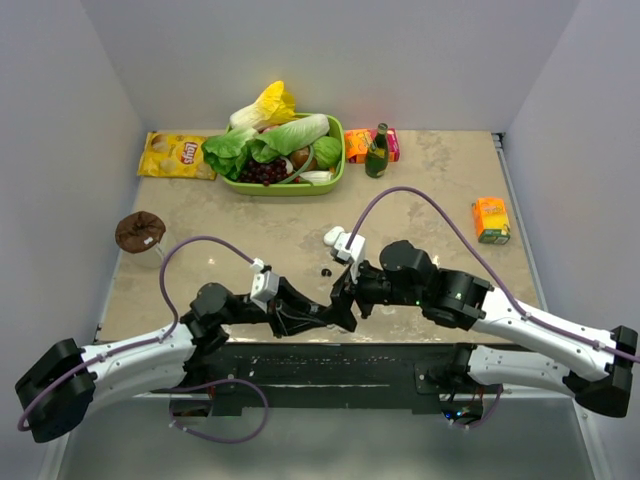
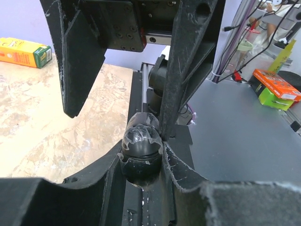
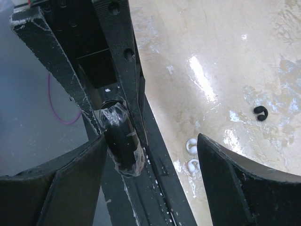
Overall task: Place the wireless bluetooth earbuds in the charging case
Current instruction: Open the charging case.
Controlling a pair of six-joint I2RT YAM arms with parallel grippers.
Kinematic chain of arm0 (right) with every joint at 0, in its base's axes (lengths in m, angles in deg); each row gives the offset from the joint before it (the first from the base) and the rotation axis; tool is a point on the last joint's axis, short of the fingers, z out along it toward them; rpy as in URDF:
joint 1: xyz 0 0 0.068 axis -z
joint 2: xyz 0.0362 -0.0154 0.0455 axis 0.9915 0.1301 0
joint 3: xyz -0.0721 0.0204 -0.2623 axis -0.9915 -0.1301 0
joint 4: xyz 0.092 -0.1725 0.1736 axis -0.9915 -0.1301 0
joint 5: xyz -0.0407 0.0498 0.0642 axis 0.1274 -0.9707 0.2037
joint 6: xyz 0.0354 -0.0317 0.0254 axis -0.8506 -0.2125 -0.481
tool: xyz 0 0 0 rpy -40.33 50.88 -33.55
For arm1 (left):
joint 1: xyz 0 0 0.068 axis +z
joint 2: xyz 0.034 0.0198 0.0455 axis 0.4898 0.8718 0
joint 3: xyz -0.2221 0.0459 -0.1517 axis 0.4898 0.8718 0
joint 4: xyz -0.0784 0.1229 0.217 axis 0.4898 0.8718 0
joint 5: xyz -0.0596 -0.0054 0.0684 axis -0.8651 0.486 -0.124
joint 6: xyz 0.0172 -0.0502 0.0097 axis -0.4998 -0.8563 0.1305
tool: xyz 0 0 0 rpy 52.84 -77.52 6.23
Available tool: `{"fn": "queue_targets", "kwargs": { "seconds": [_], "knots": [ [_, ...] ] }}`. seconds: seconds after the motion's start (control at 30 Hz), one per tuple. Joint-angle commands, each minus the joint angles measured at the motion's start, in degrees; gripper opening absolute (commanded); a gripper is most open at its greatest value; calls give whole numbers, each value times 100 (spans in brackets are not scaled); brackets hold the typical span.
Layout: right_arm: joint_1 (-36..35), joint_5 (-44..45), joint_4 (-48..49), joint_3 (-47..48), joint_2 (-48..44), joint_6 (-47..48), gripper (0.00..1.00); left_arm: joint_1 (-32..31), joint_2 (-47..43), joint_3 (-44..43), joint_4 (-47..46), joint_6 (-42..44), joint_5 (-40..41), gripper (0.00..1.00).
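My left gripper (image 1: 323,317) (image 2: 141,156) is shut on a black oval charging case wrapped in clear tape (image 2: 141,143) (image 3: 121,143), held over the black rail at the table's near edge. My right gripper (image 1: 343,298) (image 3: 150,139) is open wide around it; its left finger (image 3: 56,183) touches the case. Two whitish earbuds (image 3: 192,147) (image 3: 193,165) lie on the table beside the rail, between the right fingers. One black earbud (image 3: 260,113) (image 1: 325,271) lies farther out. A white case (image 1: 333,237) lies behind the right wrist. The other black bud is not seen.
A green basket (image 1: 290,188) of vegetables, a chips bag (image 1: 177,155), a green bottle (image 1: 376,150) and an orange packet (image 1: 356,146) stand at the back. An orange juice box (image 1: 490,220) (image 2: 26,52) is at right, a brown round thing (image 1: 139,231) at left.
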Motion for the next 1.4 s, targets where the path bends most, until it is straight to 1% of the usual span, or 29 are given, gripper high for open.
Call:
{"fn": "queue_targets", "kwargs": {
  "seconds": [0.0, 0.27, 0.43, 0.53, 0.57, 0.63, 0.67, 0.7, 0.77, 0.87, 1.03, 1.1, 1.2, 1.37],
  "knots": [
    [284, 488, 81, -28, -160, -115, 77, -92, -197, -104, -332, 119, -267, 0],
    [311, 435, 213, -28, -248, -168, 76, -101, -249, -95, -200, 171, -171, 0],
    [311, 304, 292, -46, -284, -151, 72, -101, -214, -95, -182, 172, -91, 0],
    [311, 164, 327, -46, -284, -107, 66, -101, -171, -112, -173, 163, -39, 0],
    [311, 119, 336, -46, -275, -89, 60, -101, -153, -121, -173, 163, -30, 0],
    [311, -30, 354, -55, -258, -72, 56, -101, -144, -130, -182, 163, -4, 0],
    [311, -74, 345, -55, -240, -37, 50, -101, -144, -130, -182, 163, 5, 0],
    [311, -109, 345, -63, -214, -36, 47, -101, -144, -139, -182, 163, 5, 0],
    [311, -153, 354, -63, -196, -37, 44, -101, -127, -147, -182, 163, -3, 0],
    [311, -232, 354, -72, -152, -19, 41, -101, -126, -165, -191, 171, 5, 0],
    [311, -321, 362, -63, -20, -10, 41, -101, -100, -174, -200, 180, 14, 0],
    [311, -364, 362, -55, 15, 8, 43, -101, -91, -174, -226, 180, 23, 0],
    [311, -382, 354, -55, 33, 16, 44, -101, -100, -182, -235, 189, 32, 0],
    [311, -444, 353, -72, 94, 25, 41, -101, -109, -183, -244, 189, 32, 0]
  ]
}}
